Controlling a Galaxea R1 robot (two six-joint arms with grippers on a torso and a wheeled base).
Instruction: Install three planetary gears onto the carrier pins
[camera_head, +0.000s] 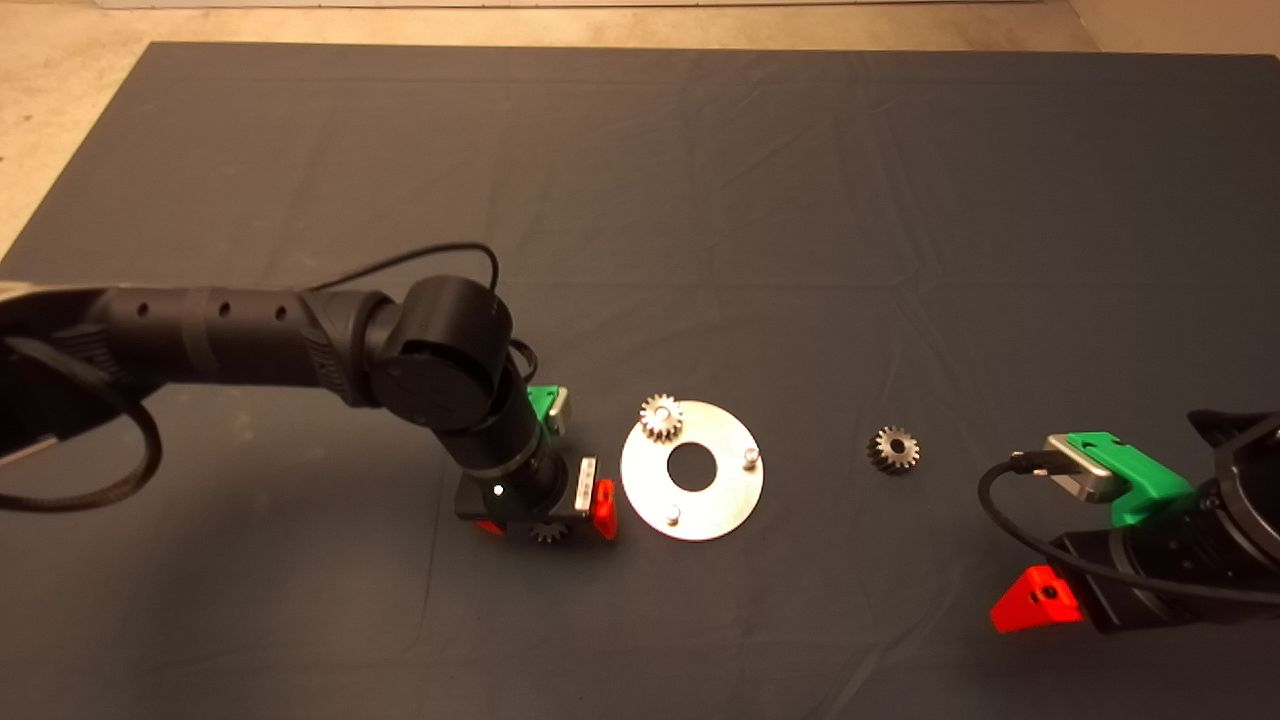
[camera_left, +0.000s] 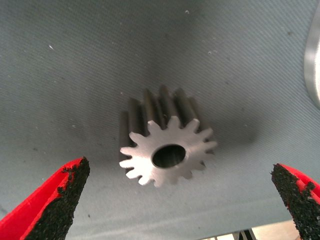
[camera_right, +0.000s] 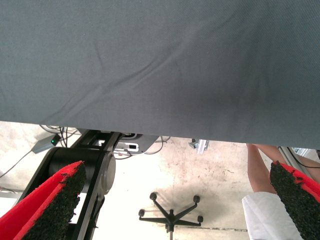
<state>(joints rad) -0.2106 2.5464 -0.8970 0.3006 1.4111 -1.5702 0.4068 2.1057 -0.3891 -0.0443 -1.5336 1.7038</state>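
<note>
Seen from above: dark mat (camera_head: 800, 200) spread over the bench, with a flat shiny disc (camera_head: 650, 490) lying near its middle. Standing on the disc, three carrier pins; one bright silver gear (camera_head: 661, 416) seated on the pin at the disc's far-left edge, the other two pins (camera_head: 751, 456) (camera_head: 673, 514) bare. No containers anywhere.

Just left of the disc, left claw (camera_head: 548, 520) pointing straight down at the mat, fingers spread wide and holding nothing. Directly beneath it, a second silver gear (camera_left: 167, 145) lying on the mat, centred in the gap between the two fingers (camera_left: 55, 200), touching neither pad. Edge of the disc (camera_left: 312, 55) visible close beside this gear in the left wrist view.

Right of the disc, well apart from it, darker grey gear (camera_head: 893, 449) alone on the mat.

Farther right again, right claw (camera_right: 172, 200) parked at the mat's near edge, wide open and empty, with floor, a chair base and a person's leg (camera_right: 257, 170) beyond.
</note>
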